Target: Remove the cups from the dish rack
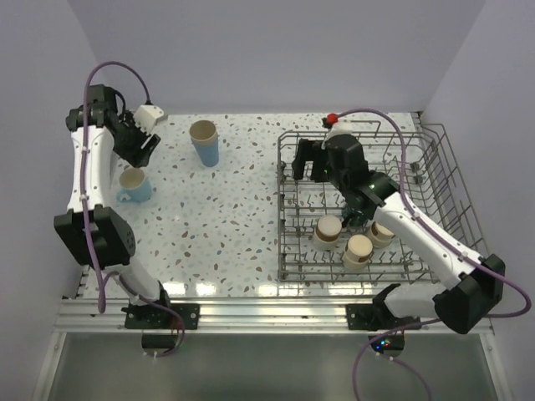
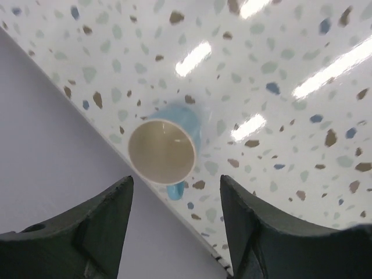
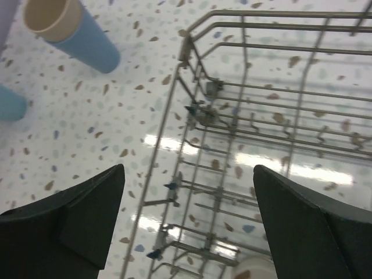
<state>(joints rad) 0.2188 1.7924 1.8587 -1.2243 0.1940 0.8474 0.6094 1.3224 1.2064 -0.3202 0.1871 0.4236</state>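
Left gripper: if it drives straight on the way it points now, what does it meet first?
Likely the light blue handled mug, standing mouth-up in line with the left gripper; how far is unclear.

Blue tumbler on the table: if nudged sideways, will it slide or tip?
Likely tips if pushed high: the blue tumbler stands upright, tall, seemingly tapering toward its base. Pushed low, it may slide, since the table looks glossy. Fallen, it would probably roll in a curve.

One light blue tumbler [image 1: 204,142], one light blue handled mug [image 1: 135,185], three short beige cups [image 1: 328,231], one grey wire dish rack [image 1: 443,159].
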